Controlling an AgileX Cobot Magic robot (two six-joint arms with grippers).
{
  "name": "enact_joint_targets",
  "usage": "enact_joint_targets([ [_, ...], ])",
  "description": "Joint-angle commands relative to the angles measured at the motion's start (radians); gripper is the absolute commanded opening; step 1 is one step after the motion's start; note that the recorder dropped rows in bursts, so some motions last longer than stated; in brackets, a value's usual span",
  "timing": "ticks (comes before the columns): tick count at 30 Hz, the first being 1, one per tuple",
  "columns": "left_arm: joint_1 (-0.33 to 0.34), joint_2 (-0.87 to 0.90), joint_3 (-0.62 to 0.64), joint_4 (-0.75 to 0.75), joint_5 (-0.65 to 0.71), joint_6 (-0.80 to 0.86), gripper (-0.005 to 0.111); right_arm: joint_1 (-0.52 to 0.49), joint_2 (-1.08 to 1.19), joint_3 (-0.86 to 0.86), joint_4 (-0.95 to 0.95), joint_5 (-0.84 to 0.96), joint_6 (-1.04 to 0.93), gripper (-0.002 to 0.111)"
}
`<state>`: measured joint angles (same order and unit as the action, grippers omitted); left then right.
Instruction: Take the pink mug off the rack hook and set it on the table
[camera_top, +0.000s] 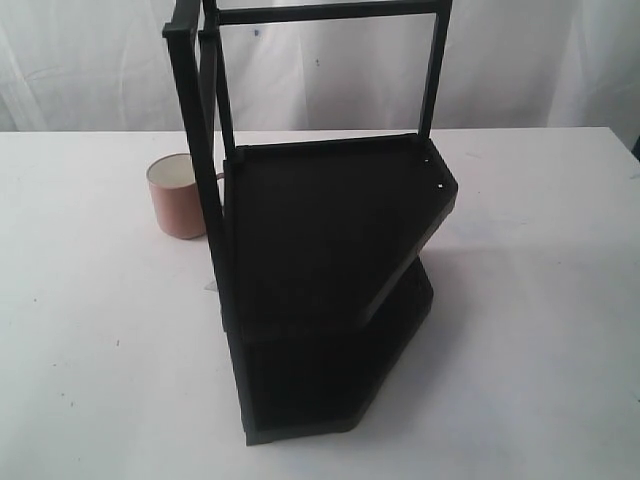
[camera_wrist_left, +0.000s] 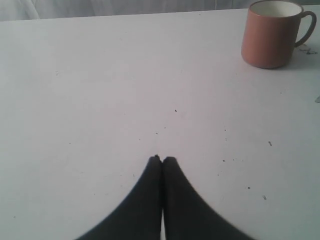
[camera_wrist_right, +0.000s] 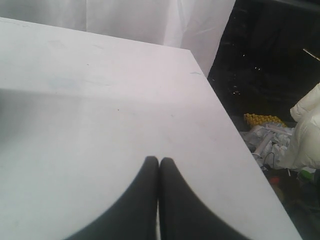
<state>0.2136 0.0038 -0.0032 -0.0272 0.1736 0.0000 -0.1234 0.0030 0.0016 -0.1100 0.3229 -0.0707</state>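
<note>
The pink mug (camera_top: 178, 196) stands upright on the white table (camera_top: 90, 330), just left of the black rack (camera_top: 330, 250) and partly behind its front post. In the left wrist view the pink mug (camera_wrist_left: 270, 34) rests on the table (camera_wrist_left: 100, 90) with its handle showing, well away from my left gripper (camera_wrist_left: 162, 159), which is shut with nothing in it. My right gripper (camera_wrist_right: 159, 159) is shut too, empty, over bare table (camera_wrist_right: 100, 100) near an edge. Neither gripper appears in the exterior view.
The rack's two five-sided trays and upright posts with a top bar (camera_top: 330, 12) fill the middle of the table. White curtain (camera_top: 520, 60) hangs behind. In the right wrist view, beyond the table edge (camera_wrist_right: 235, 130), lies floor clutter (camera_wrist_right: 270, 135).
</note>
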Motion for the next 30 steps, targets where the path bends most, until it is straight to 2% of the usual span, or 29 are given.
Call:
enact_joint_targets([
  [1,-0.018,-0.004,0.003,-0.018,-0.019,-0.008,0.000,-0.005,-0.003,-0.002,0.004,-0.006,-0.001,0.000],
  [5,-0.056,-0.004,0.003,-0.018,-0.023,0.000,0.000,-0.005,-0.003,-0.002,0.004,-0.006,-0.001,0.000],
  [30,-0.056,-0.004,0.003,-0.018,-0.023,0.000,0.000,-0.005,-0.003,-0.002,0.004,-0.006,-0.001,0.000],
])
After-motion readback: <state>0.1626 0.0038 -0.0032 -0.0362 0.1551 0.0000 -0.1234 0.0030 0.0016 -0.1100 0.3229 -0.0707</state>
